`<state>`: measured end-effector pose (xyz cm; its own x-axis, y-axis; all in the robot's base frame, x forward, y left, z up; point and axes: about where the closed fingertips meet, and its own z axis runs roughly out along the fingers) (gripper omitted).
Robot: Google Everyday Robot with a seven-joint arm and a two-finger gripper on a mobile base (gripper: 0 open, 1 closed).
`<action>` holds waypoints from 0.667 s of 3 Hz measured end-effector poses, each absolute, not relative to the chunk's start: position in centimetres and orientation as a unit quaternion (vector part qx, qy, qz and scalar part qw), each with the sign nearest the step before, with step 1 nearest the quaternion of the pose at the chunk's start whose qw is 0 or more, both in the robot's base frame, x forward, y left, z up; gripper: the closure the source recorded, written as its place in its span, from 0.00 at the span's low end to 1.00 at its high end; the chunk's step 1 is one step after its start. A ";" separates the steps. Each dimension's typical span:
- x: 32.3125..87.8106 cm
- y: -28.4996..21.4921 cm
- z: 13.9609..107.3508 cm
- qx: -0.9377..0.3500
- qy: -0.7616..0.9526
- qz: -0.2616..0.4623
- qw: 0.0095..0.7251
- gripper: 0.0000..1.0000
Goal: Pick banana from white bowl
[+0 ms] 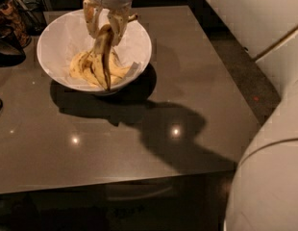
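Observation:
The white bowl [57, 37] sits at the back left of the dark table, lined with crumpled white paper. My gripper [105, 25] hangs over the bowl's middle, its two speckled fingers [91, 18] shut on the upper end of the banana [103, 57]. The banana is yellow with brown streaks and hangs down nearly upright, its dark tip at the bowl's front rim. Other spotted yellow bananas [81, 66] lie in the bowl beneath it.
The dark glossy table [154, 129] stretches to the front and right. A dark round vessel [7, 52] and cluttered items [14, 8] stand at the far left. My white arm [269, 177] fills the lower right corner.

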<state>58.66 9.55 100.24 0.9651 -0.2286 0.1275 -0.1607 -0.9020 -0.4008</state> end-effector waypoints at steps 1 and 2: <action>57.6 9.8 100.3 -0.972 0.099 -0.074 0.200 1.00; 56.6 10.4 99.9 -0.973 0.101 -0.052 0.199 1.00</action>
